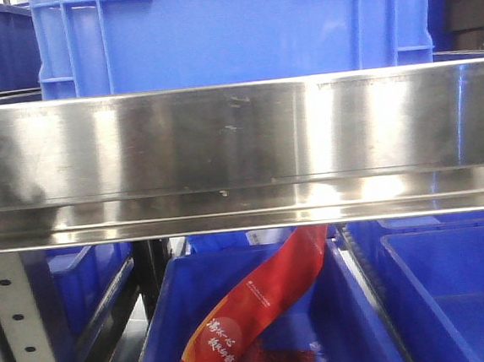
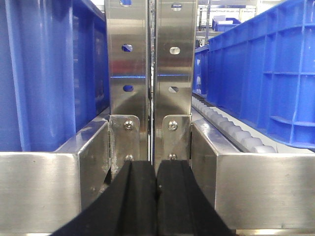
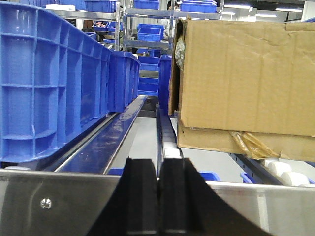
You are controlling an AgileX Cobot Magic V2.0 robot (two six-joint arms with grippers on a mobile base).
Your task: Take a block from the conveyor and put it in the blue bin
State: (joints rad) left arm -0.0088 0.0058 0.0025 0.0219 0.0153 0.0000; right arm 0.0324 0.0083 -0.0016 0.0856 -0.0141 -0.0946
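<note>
The light-blue block and the red-framed conveyor are out of view in all three views. My left gripper [image 2: 156, 169] is shut and empty, its black fingers pressed together in front of a steel rack upright [image 2: 150, 73]. My right gripper [image 3: 158, 169] is shut and empty, just over a steel rack rail [image 3: 59, 196]. Blue bins stand around: one on the shelf in the front view [image 1: 229, 30], one below it [image 1: 456, 298], one on each side in the left wrist view [image 2: 44, 73] [image 2: 266, 73], and one at the left in the right wrist view [image 3: 44, 78].
A steel shelf beam [image 1: 239, 147] fills the middle of the front view. Below it a bin [image 1: 165, 323] holds a red packet [image 1: 261, 306]. A cardboard box [image 3: 246, 78] sits on white rollers [image 3: 280, 169] at the right of the right wrist view. More rollers [image 2: 231, 130] run at the left wrist view's right.
</note>
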